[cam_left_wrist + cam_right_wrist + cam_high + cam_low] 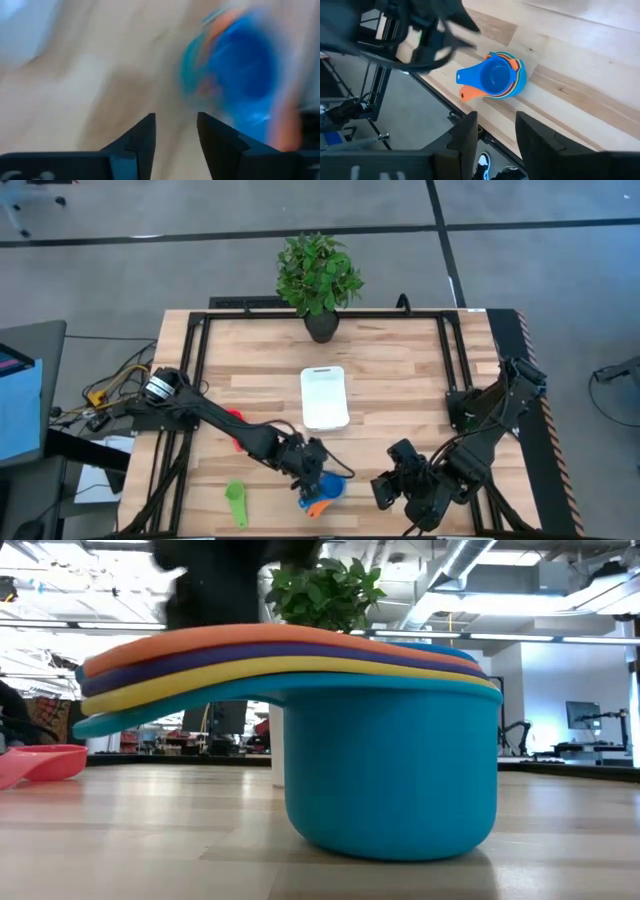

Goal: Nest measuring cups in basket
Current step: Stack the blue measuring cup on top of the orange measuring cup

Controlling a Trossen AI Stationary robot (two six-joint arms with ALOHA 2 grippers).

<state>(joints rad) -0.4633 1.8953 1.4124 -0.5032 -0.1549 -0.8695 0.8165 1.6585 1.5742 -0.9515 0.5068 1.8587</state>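
Observation:
A nested stack of measuring cups (322,492) stands on its teal base near the table's near edge, blue cup on top, handles fanned out. In the low view the stack (390,780) shows teal, yellow, purple and orange handles. A green cup (236,502) lies apart to its left, and a pink-red cup (234,422) sits by the left arm. The white basket (325,397) lies mid-table. My left gripper (312,460) hovers open just beyond the stack (240,70). My right gripper (385,485) is moving, part open, to the stack's right (495,77).
A potted plant (320,300) stands at the table's far edge, behind the basket. The stack is close to the near edge of the table (470,115). Bare wood lies between the basket and the right arm.

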